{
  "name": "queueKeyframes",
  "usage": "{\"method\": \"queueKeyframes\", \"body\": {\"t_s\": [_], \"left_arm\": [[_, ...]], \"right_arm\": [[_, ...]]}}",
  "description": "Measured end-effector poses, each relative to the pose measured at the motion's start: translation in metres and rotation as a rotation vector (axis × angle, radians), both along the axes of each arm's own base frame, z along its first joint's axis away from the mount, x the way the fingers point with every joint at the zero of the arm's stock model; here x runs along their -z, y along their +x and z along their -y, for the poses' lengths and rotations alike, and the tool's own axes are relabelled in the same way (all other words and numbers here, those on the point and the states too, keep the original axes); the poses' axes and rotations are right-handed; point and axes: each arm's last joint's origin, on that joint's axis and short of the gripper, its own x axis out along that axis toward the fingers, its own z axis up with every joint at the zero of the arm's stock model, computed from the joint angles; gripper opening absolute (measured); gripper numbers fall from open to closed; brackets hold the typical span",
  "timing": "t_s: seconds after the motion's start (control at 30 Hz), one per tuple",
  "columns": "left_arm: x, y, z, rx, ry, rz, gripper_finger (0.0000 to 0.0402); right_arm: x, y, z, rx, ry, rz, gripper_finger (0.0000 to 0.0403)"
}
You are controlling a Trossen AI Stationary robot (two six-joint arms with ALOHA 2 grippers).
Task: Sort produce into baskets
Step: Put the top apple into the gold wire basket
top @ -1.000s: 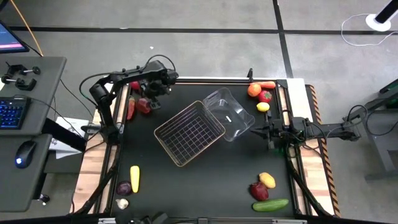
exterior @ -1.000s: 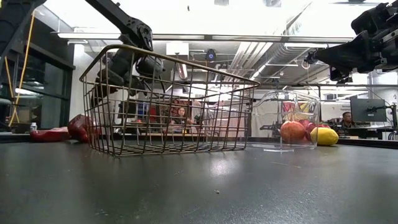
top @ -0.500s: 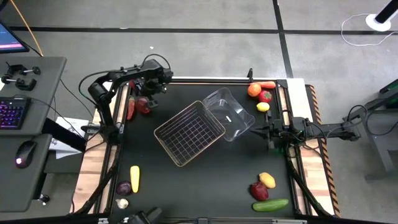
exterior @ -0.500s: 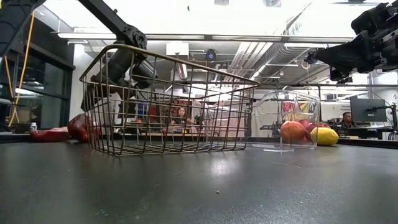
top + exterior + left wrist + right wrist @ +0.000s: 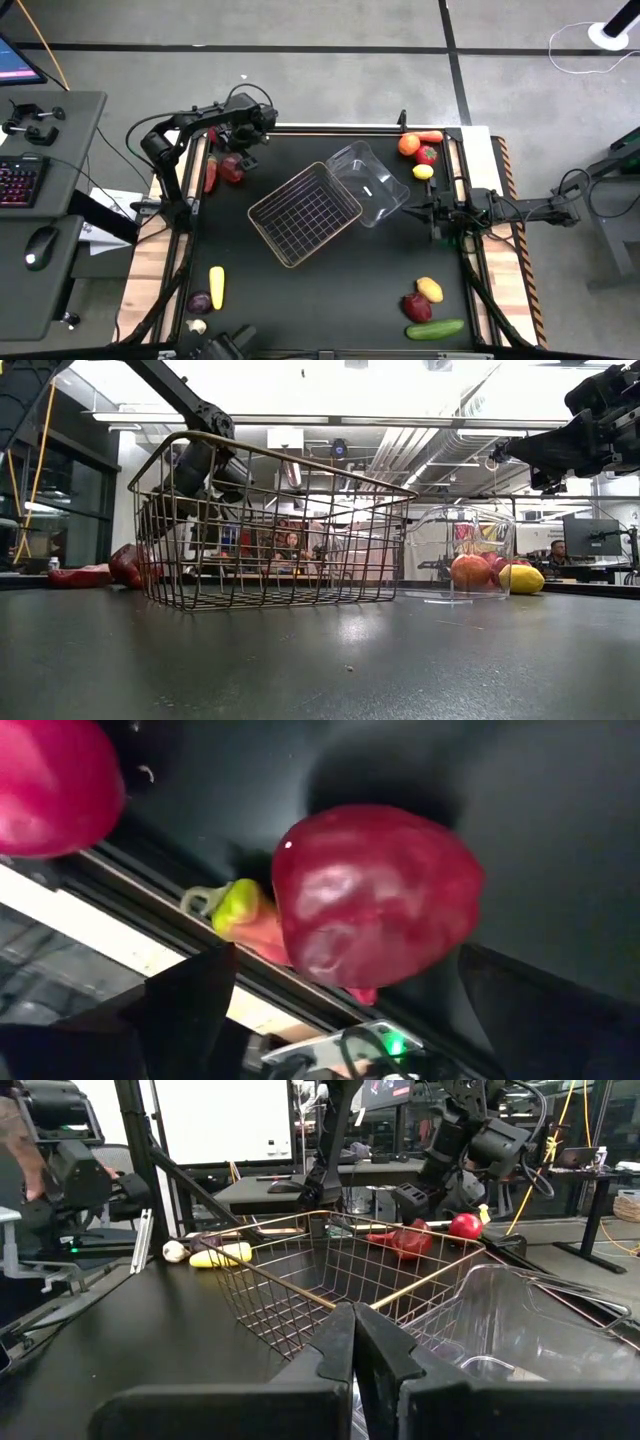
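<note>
My left gripper (image 5: 240, 148) hovers at the far-left corner, fingers spread wide, holding nothing — the dark red pepper (image 5: 375, 895) sits right under it, just toward the table's left edge, beside a red chili (image 5: 210, 175). Wire basket (image 5: 305, 213) mid-table. My right gripper (image 5: 422, 211) waits pinched shut, empty, beside the clear tub (image 5: 372, 183) — much farther off.

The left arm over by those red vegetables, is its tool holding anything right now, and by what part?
Nothing is held. The left tool is open above the dark red pepper, its fingers spread to either side without touching it.
</note>
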Motion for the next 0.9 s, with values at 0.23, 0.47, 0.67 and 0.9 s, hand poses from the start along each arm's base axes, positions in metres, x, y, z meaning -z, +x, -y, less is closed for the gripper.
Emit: {"method": "queueKeyframes", "body": {"t_s": [0.23,0.47,0.67,0.9], "left_arm": [[0.001,-0.007,-0.009,-0.149,-0.004,0.06,0.0371],[0.004,-0.011,-0.011,-0.289,-0.005,0.09,0.0371],[0.025,-0.02,0.0,-0.348,-0.033,0.033,0.0371],[0.045,-0.028,0.01,-0.383,-0.041,-0.008,0.0371]], "right_arm": [[0.0,0.0,0.0,0.0,0.0,0.0,0.0],[0.0,0.0,0.0,0.0,0.0,0.0,0.0],[0.0,0.0,0.0,0.0,0.0,0.0,0.0],[0.0,0.0,0.0,0.0,0.0,0.0,0.0]]}}
